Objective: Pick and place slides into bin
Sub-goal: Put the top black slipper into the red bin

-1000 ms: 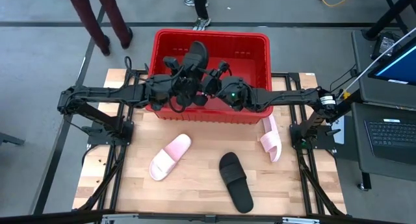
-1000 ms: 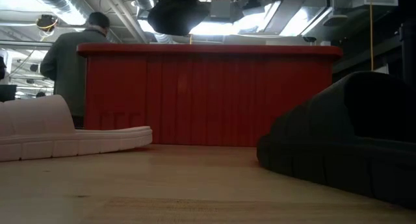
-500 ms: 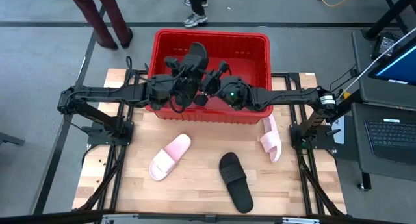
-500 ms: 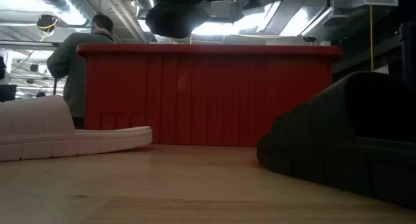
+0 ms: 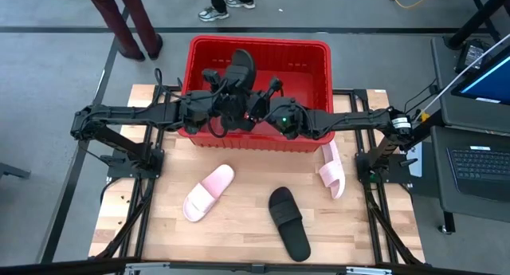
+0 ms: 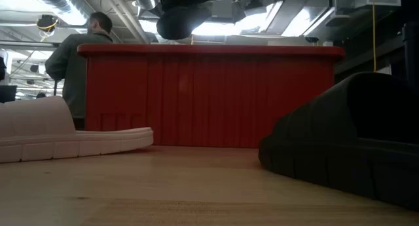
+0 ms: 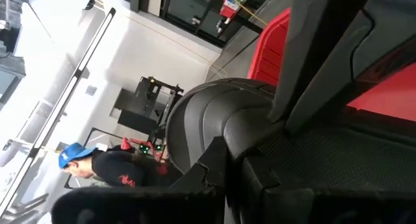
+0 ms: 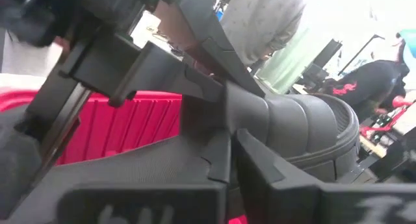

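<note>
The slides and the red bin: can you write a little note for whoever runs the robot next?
Left gripper: shut on the black slide, held over the bin.
Right gripper: over the bin at that slide too; the right wrist view shows its fingers closed on the edge.
On the table: pink slide, second black slide, second pink slide by the bin's right corner.
Done: none seen lying in the bin.
Left: drop the held one in, then fetch the other three.
</note>
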Robot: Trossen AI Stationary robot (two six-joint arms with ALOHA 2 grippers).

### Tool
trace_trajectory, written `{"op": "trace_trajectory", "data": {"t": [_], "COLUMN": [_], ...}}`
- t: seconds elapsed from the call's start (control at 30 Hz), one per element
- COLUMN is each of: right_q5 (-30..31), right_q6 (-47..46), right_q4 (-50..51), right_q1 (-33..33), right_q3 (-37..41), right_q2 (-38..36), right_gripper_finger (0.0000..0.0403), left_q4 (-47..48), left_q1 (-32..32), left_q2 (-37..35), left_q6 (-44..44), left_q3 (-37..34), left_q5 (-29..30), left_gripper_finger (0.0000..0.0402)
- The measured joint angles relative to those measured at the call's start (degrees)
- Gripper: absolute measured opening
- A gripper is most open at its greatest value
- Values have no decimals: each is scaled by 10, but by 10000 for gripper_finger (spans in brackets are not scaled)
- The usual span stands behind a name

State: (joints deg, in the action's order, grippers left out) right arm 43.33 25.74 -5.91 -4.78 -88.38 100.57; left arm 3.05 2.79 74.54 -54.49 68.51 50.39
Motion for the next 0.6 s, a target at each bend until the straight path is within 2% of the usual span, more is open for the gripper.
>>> {"op": "trace_trajectory", "data": {"t": [0.37, 0.6], "right_q5": [-1, 31], "right_q6": [3, 5], "right_q4": [-2, 1], "right_q1": [1, 3], "right_q3": [0, 0], "right_q2": [-7, -9], "right_gripper_finger": [2, 1], "left_q4": [-3, -12], "left_q1": [0, -4], "left_q2": [0, -2], "left_q6": [14, 7], "left_q3": [0, 1], "left_q5": [18, 17], "left_gripper_finger": [6, 46]}}
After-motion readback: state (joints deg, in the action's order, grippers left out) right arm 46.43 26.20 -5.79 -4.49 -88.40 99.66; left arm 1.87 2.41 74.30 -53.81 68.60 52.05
